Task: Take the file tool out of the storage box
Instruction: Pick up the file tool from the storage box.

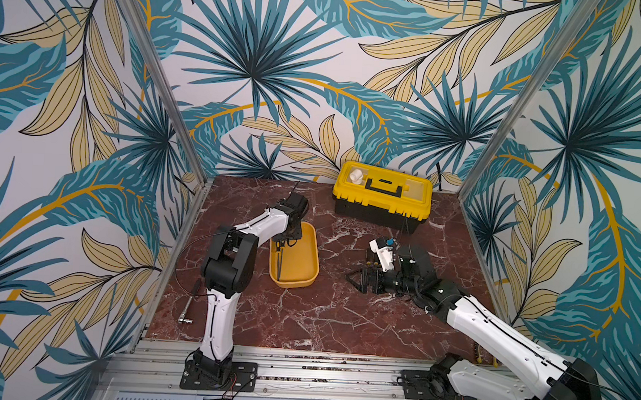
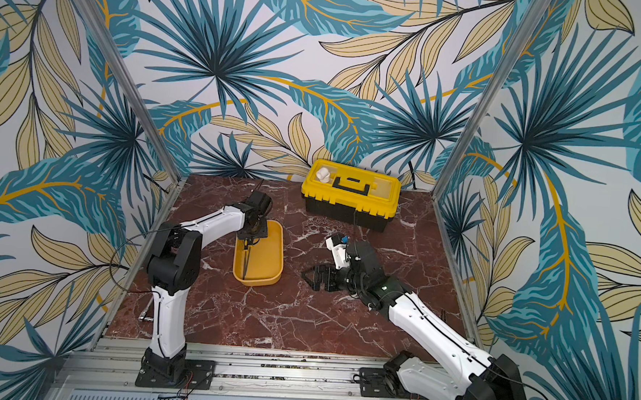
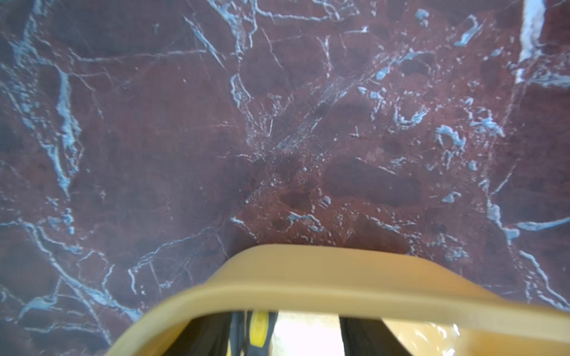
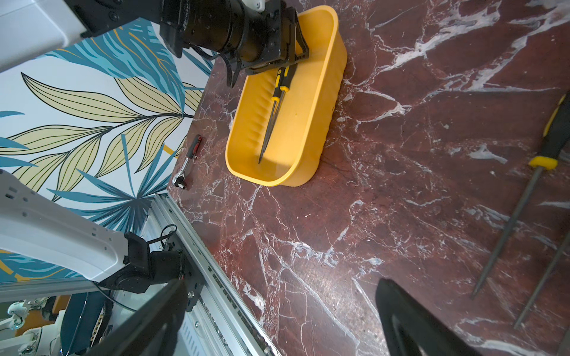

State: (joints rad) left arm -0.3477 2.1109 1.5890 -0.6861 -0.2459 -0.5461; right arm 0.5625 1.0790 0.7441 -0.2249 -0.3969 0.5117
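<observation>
The storage box is a shallow orange-yellow tub left of the table's middle. The file tool lies inside it along its left wall, black-and-yellow handle at the far end. My left gripper reaches down into the tub's far end, jaws apart on either side of the handle. In the left wrist view the handle sits close to one finger and the tub rim crosses the frame. My right gripper hovers open and empty right of the tub.
A yellow-lidded black toolbox stands at the back with a small white piece on its lid. A ratchet wrench lies near the front left edge. Two more files lie on the marble by the right arm.
</observation>
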